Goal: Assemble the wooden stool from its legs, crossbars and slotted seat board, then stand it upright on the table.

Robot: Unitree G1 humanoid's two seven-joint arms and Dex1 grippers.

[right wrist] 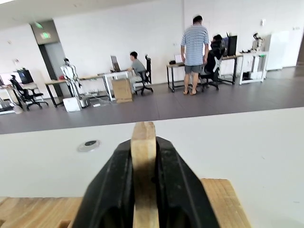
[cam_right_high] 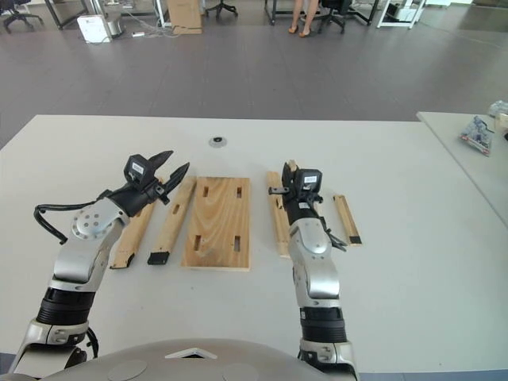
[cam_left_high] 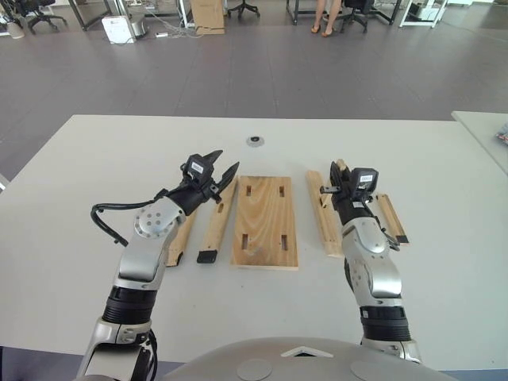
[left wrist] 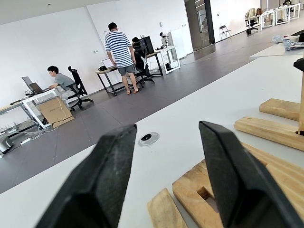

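Observation:
The slotted seat board (cam_left_high: 264, 221) lies flat at the table's middle. Two wooden legs (cam_left_high: 218, 216) (cam_left_high: 181, 238) lie to its left. My left gripper (cam_left_high: 225, 161) hovers open over the far end of the nearer-to-board leg; in the left wrist view its black fingers (left wrist: 97, 190) straddle that leg's end (left wrist: 199, 192). Right of the board lies another leg (cam_left_high: 324, 214), and a thin crossbar (cam_left_high: 391, 216) farther right. My right gripper (cam_left_high: 340, 176) is shut on the end of a wooden piece (right wrist: 144, 156), most of which my arm hides.
A round cable grommet (cam_left_high: 255, 141) sits in the table behind the board. A second table (cam_left_high: 486, 139) with small items stands at the far right. The white table (cam_left_high: 95, 167) has free surface around the parts. Desks and chairs fill the room beyond.

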